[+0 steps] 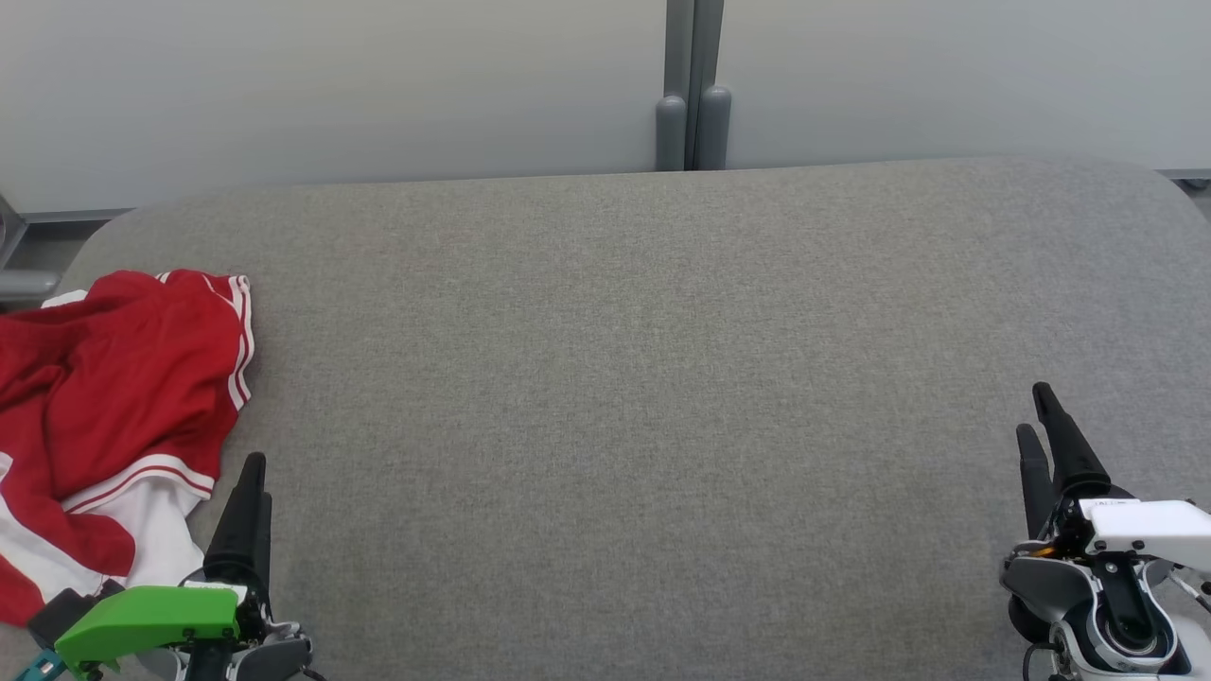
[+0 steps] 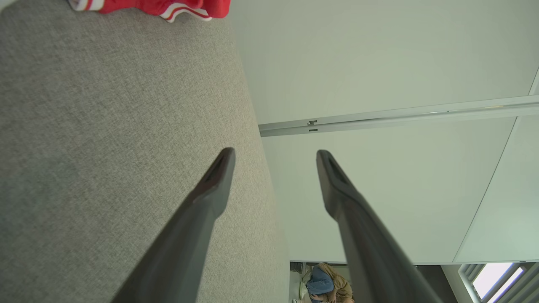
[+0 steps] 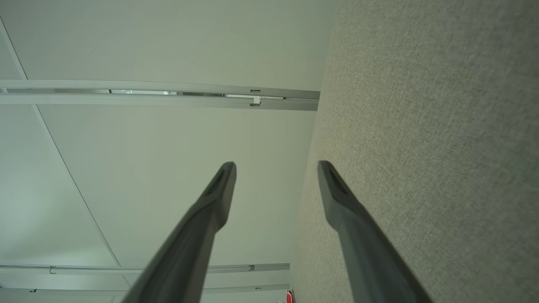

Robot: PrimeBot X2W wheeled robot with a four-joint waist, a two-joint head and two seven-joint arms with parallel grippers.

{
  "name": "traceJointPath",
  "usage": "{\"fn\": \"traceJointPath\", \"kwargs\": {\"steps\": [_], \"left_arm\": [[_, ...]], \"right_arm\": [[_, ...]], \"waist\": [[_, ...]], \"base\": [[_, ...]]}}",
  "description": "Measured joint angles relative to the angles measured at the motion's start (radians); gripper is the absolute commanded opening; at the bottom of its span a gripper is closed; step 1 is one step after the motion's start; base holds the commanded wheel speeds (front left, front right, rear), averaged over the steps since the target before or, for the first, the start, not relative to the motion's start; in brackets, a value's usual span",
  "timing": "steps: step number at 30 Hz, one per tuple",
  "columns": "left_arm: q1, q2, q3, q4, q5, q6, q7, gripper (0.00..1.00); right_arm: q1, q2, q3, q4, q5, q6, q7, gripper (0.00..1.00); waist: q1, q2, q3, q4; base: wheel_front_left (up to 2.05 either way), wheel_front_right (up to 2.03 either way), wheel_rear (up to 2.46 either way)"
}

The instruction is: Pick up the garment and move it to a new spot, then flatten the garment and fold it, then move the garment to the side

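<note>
A crumpled red garment [image 1: 104,397] with white stripes and white panels lies at the left edge of the grey fabric table [image 1: 624,378]. In the left wrist view a strip of the garment [image 2: 156,7] shows at the top. My left gripper [image 1: 254,482] hovers just right of the garment's lower edge, apart from it. Its fingers [image 2: 210,189] stand open with nothing between them. My right gripper [image 1: 1036,416] rests at the lower right, far from the garment. In the right wrist view the right gripper [image 3: 276,166] is open and holds nothing.
Pale wall panels [image 1: 331,85] with a grey post [image 1: 693,104] stand behind the table's far edge. A seated person [image 2: 326,286] shows low in the left wrist view, beyond the table. The table's middle and right are bare fabric.
</note>
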Motion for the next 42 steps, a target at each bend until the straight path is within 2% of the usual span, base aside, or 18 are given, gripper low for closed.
{"fn": "traceJointPath", "kwargs": {"steps": [2,8,12,18,27,42], "left_arm": [[0.000,0.000,0.000,0.000,0.000,0.000,0.000,1.00],[0.000,0.022,-0.022,0.000,0.067,0.000,-0.023,1.00],[0.000,0.033,-0.038,0.000,0.128,0.000,-0.034,1.00],[0.000,0.053,-0.050,-0.009,0.226,0.005,-0.056,1.00],[-0.001,0.057,-0.056,-0.041,0.391,0.026,-0.088,1.00],[0.001,0.056,-0.089,-0.071,0.630,0.035,-0.145,1.00]], "right_arm": [[0.000,0.000,0.000,0.000,0.000,0.000,0.000,1.00],[0.000,-0.060,0.041,-0.010,-0.107,-0.001,-0.020,1.00],[-0.001,-0.076,0.059,-0.033,-0.191,-0.019,-0.032,1.00],[-0.002,-0.079,0.095,-0.059,-0.333,-0.045,-0.053,1.00],[-0.002,-0.084,0.152,-0.078,-0.481,-0.079,-0.082,1.00],[0.000,-0.100,0.224,-0.106,-0.724,-0.114,-0.140,1.00]], "waist": [[0.0000,0.0000,0.000,0.000],[0.0000,0.0000,0.002,0.003],[0.0000,0.0000,0.004,0.005],[0.0000,0.0000,0.008,0.009],[0.0000,0.0000,0.010,0.014],[0.0000,0.0000,0.010,0.017]], "base": [[0.00,0.00,0.00],[0.00,0.00,0.00],[0.00,0.00,0.00],[0.00,0.00,0.00],[0.00,0.00,0.00],[0.00,0.00,0.00]]}}
